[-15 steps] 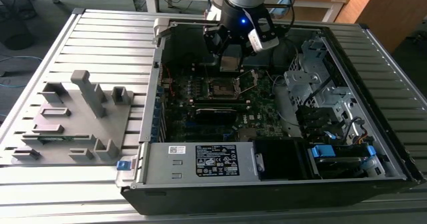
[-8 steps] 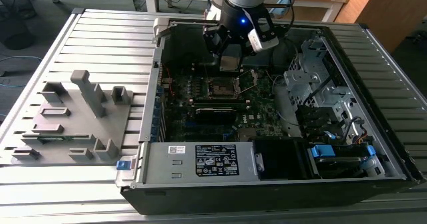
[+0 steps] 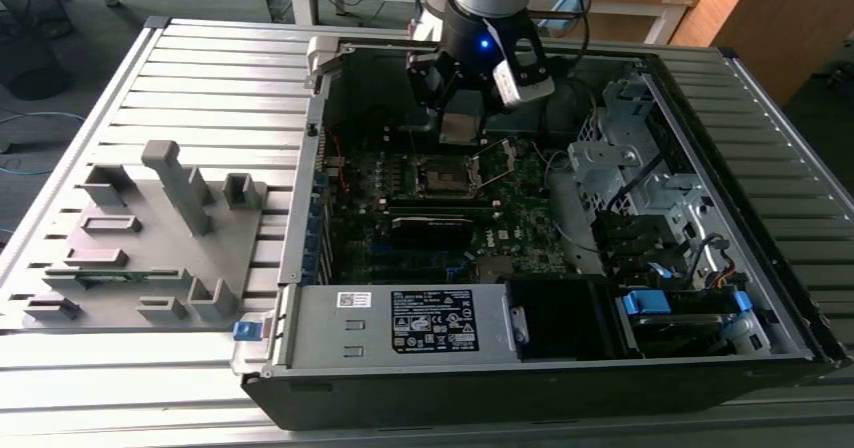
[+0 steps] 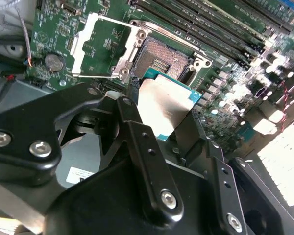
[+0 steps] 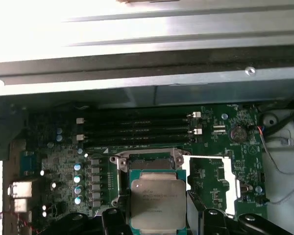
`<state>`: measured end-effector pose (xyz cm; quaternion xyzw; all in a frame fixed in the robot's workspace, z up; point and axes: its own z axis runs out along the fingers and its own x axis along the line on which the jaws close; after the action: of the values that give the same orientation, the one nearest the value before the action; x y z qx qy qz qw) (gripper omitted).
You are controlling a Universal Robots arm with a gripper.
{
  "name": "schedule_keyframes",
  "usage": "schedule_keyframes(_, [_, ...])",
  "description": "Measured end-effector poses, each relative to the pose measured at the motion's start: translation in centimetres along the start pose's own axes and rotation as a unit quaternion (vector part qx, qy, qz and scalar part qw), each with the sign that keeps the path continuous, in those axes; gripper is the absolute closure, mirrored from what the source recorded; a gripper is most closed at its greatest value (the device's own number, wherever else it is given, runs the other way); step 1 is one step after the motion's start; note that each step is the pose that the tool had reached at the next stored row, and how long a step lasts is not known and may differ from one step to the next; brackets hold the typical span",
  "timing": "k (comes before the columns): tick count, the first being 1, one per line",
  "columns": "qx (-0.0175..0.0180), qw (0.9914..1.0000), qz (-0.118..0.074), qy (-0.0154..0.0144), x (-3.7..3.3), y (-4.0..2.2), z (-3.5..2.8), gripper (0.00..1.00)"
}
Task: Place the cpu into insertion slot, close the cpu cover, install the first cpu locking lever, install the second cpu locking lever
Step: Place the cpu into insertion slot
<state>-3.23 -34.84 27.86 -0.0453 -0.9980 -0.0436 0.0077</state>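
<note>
Exterior view: the gripper (image 3: 461,118) is hanging inside the open case (image 3: 307,338), at 12 o'clock of the slot (image 3: 447,176). It is gripping the cpu (image 3: 459,131) between its fingers, clear of the board.

The cover (image 3: 501,160) is standing open at 2 o'clock of the slot. The power supply (image 3: 414,320) is lying at 6 o'clock of the slot, against the case wall. A grey fixture (image 3: 147,238) is sitting on the slatted table (image 3: 200,68) at 9 o'clock of the case.

Second wrist view: two black fingers (image 4: 132,120) are clamping opposite edges of the cpu (image 4: 164,105), metal top facing the camera. The slot (image 4: 161,58) is showing its dark pin field, uncovered. The cover (image 4: 77,49) is lying folded back just beside it, with green board showing through its cut-out.

First wrist view: the cpu (image 5: 158,200) is overlapping the near part of the slot (image 5: 152,164), and the cover (image 5: 208,158) is lying open next to the slot. I cannot tell how the locking levers are standing.
</note>
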Motion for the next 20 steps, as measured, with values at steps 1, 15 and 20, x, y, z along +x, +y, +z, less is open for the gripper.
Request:
schedule_keyframes(1, [-0.0002,0.99996,0.009,-0.0007,0.0,0.0,0.03,0.46])
schedule_keyframes(15, [-0.001,0.9987,0.051,-0.0044,0.0,-0.01,0.15,0.46])
schedule_keyframes(20, [-0.0017,0.99575,0.092,-0.0079,0.0,-0.02,0.25,0.46])
